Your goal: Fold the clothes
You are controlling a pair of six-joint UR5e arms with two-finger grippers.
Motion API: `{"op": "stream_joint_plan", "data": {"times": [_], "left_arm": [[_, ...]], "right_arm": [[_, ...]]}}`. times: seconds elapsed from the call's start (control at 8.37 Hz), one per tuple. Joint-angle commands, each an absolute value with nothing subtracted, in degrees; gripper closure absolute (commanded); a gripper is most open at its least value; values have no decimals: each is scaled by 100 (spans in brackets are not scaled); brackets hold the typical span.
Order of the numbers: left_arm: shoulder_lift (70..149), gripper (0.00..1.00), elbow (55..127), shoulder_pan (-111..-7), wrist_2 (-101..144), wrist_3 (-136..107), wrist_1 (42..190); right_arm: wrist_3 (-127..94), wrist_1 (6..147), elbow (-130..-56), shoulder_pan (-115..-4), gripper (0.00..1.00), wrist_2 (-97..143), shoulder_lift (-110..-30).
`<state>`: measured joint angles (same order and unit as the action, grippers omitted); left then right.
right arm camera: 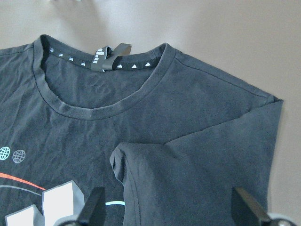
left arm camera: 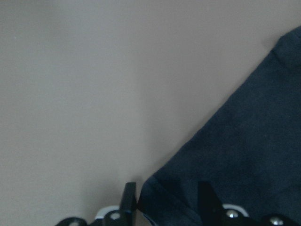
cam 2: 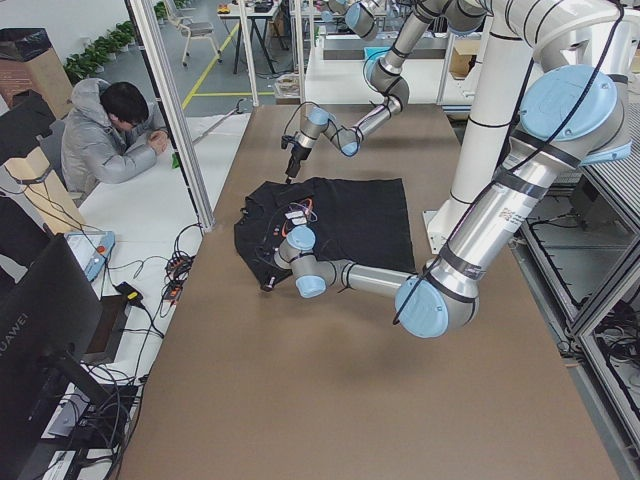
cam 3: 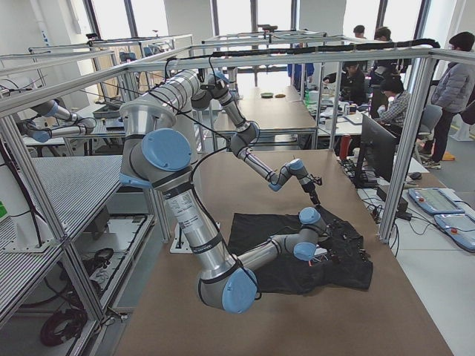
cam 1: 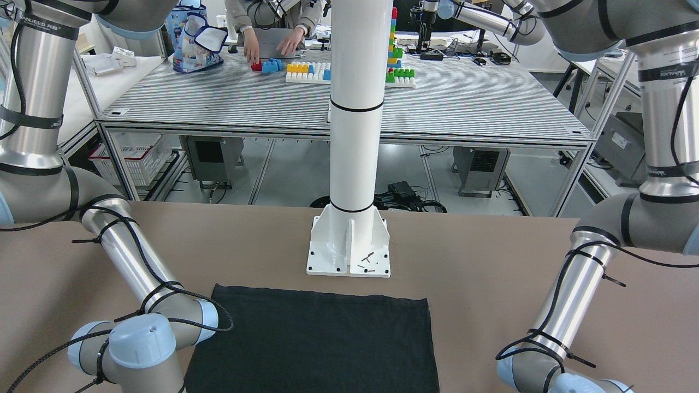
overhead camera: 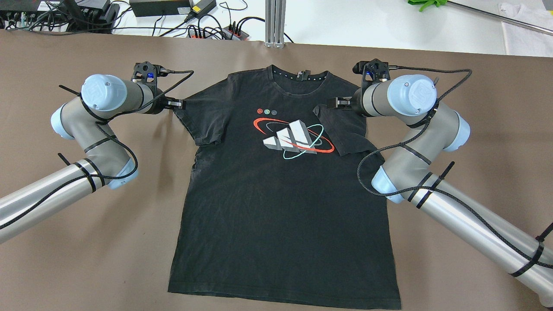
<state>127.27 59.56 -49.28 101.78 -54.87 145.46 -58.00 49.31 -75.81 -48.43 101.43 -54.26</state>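
one black t-shirt (overhead camera: 285,207), three-bar orbit logo (overhead camera: 293,137), neck tag (right arm camera: 109,55) illegible

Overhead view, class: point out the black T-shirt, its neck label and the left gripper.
black T-shirt (overhead camera: 285,216), overhead view, plain fabric below the print.
neck label (overhead camera: 303,74), overhead view, middle of the label.
left gripper (overhead camera: 178,104), overhead view, between fingertips at the sleeve.

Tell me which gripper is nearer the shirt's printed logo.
Right. The right gripper is beside the logo, over the folded-in sleeve; the left gripper is at the outer edge of the other sleeve.
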Motion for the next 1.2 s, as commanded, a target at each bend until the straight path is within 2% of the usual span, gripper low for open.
{"op": "stream_joint_plan", "data": {"times": [0.0,0.6,0.84,0.96,1.08], "left_arm": [[12727,46,5950,-4904,10178,-5484,14546],[12735,46,5950,-4860,10090,-5493,14537],[12735,50,5950,-4852,10090,-5484,14537],[12735,60,5950,-4852,10081,-5493,14537],[12735,76,5950,-4852,10081,-5493,14537]], "right_arm": [[-5801,4931,-7585,-4843,6,10143,-5432],[-5792,4931,-7585,-4843,6,10143,-5467],[-5792,4931,-7585,-4843,6,10143,-5475],[-5792,4939,-7576,-4843,6,10143,-5476],[-5792,4931,-7585,-4843,6,10143,-5476]]}}
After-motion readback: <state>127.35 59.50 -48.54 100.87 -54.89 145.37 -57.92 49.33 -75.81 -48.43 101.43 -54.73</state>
